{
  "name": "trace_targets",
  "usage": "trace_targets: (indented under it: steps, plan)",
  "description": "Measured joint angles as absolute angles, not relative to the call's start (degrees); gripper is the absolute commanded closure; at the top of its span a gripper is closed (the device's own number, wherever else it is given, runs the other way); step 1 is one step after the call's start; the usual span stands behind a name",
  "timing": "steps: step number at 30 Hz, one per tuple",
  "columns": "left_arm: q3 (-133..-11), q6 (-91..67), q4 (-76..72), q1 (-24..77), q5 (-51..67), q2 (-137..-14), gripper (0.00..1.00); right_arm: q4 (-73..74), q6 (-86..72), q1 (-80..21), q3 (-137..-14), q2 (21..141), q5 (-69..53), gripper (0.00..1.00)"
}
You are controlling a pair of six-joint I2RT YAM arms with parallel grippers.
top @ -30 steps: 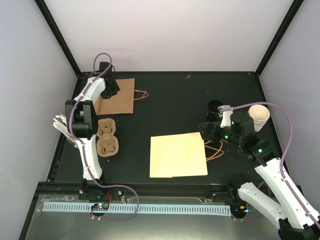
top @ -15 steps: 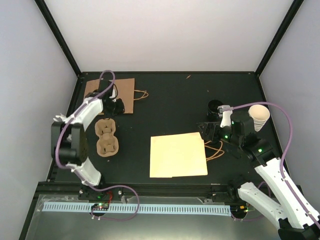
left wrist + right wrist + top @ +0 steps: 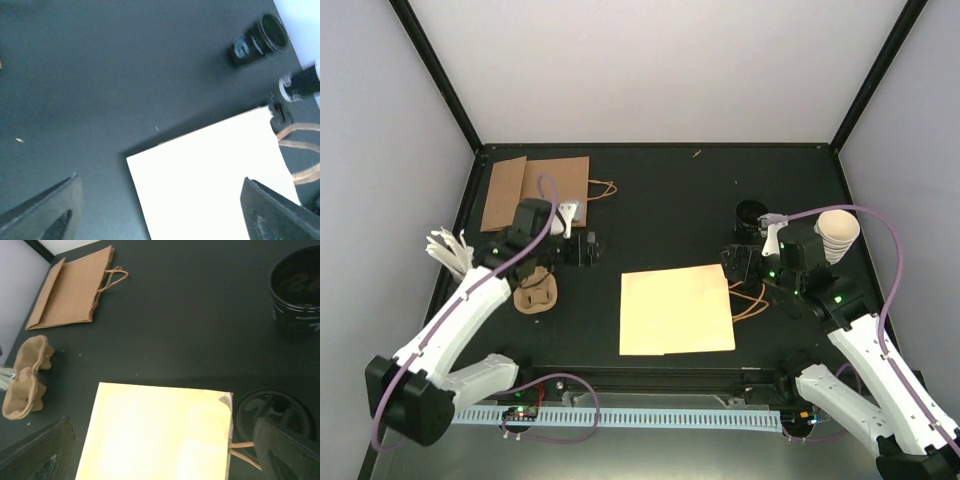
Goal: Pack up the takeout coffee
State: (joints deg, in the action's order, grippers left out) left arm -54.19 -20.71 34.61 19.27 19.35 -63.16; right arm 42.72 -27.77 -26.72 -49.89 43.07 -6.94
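The left gripper (image 3: 160,178) hangs with its jaws apart and empty over the table's (image 3: 670,200) left half, beside the cup carrier (image 3: 534,296). The right gripper (image 3: 162,421) is also spread wide and empty, above the flat cream bag (image 3: 677,310). The stack of paper cups (image 3: 838,234) sits by the table's right edge.

Stack of takeout coffee cups (image 3: 838,232): small, cream-white paper, plain, tapered, with rolled rims. Only top view shows it. Position: far right side of bench (image 3: 670,200), close to right edge, toward middle in depth. Wide mouth points up, leaning a little to right; narrow base down-left. Inside looks empty, no lid on it. Not clear if base touches bench.
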Motion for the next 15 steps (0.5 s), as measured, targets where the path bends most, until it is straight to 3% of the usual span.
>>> trace_targets:
  steps: [7, 15]
  plan:
    - [-42.09, -21.37, 30.96, 22.13, 23.2, -51.81, 0.01, 44.97, -33.19, -26.72, -49.45, 46.33, -1.23, 0.0]
    - [-38.85, -23.4, 26.3, 22.9, 26.7, -47.37, 0.01, 46.13, -33.78, -26.72, -49.25, 48.45, 1.61, 0.0]
